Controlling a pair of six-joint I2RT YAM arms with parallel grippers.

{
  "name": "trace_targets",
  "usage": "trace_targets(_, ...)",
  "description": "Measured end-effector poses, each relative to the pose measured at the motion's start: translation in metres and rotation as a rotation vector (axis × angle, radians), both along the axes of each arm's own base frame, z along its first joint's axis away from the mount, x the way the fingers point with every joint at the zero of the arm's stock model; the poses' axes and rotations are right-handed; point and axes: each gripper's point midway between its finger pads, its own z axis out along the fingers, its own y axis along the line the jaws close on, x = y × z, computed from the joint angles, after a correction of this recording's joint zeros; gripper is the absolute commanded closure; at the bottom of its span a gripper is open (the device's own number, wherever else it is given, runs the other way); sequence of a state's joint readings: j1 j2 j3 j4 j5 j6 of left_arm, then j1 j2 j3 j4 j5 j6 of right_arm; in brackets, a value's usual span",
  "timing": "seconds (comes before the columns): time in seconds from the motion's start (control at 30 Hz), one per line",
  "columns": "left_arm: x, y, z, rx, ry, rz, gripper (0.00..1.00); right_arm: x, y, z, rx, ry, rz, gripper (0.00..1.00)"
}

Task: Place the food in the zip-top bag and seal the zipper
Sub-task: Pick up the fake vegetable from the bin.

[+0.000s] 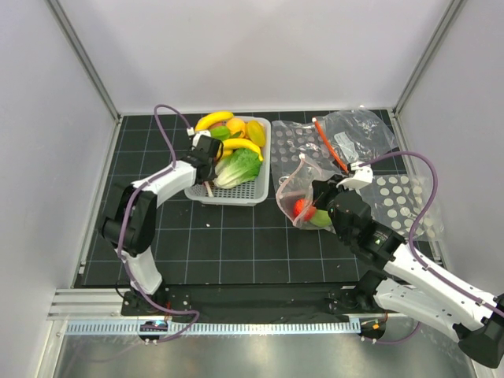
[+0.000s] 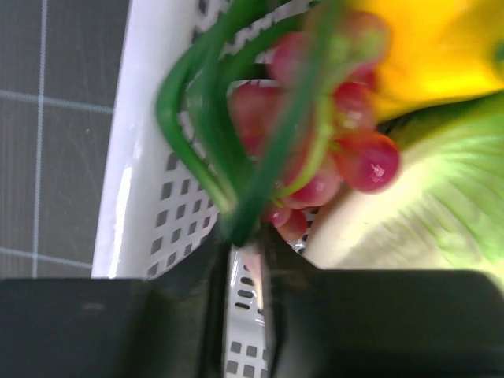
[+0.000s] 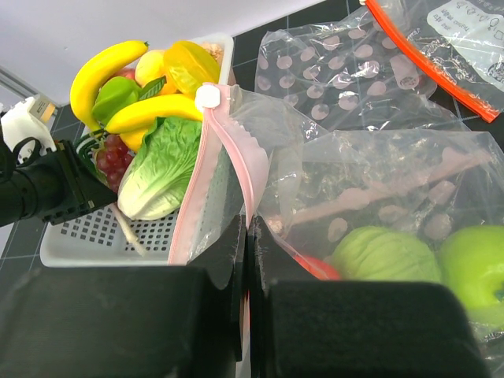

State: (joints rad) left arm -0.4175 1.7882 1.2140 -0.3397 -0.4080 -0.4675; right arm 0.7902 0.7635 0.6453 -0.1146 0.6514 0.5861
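While the right gripper (image 3: 248, 236) is clamped on the pink zipper (image 3: 236, 150), holding up the mouth of the zip-top bag (image 1: 293, 189) near the middle of the table, we find only a red piece (image 1: 302, 209) and green pieces (image 1: 321, 218) inside. We note bananas (image 1: 214, 120), lettuce (image 1: 240, 167) and other food left in the white basket (image 1: 232, 197) toward the far edge, where the left gripper (image 2: 248, 260) is pinched on the green onion. Sealing is not yet done.
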Motion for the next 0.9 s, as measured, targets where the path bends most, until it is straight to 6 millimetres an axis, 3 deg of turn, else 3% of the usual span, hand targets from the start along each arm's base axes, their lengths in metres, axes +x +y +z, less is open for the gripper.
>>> trace_targets(0.13, -0.006, 0.005, -0.001, 0.000, 0.014, 0.010, 0.87, 0.000, 0.000, 0.000, 0.000, 0.000, 0.000, 0.99)
trace_targets(0.27, -0.021, 0.004, 0.014, -0.049, -0.022, -0.004, 0.87, 0.000, 0.000, 0.000, 0.000, 0.000, 0.000, 0.99)
trace_targets(0.4, -0.040, -0.004, 0.053, -0.094, -0.124, -0.043, 0.87, 0.001, 0.001, -0.002, -0.004, 0.005, 0.004, 0.99)
trace_targets(0.53, -0.061, -0.030, 0.113, -0.157, -0.308, -0.136, 0.85, 0.002, 0.005, -0.006, -0.013, 0.019, 0.017, 0.99)
trace_targets(0.63, -0.078, -0.040, 0.145, -0.210, -0.407, -0.184, 0.85, 0.002, 0.006, -0.007, -0.015, 0.020, 0.021, 0.99)
trace_targets(0.77, -0.087, -0.036, 0.165, -0.229, -0.479, -0.191, 0.85, 0.001, 0.008, -0.007, -0.015, 0.020, 0.032, 0.99)
trace_targets(0.9, -0.097, -0.040, 0.170, -0.268, -0.505, -0.231, 0.85, 0.001, 0.011, -0.005, -0.013, 0.015, 0.049, 0.99)
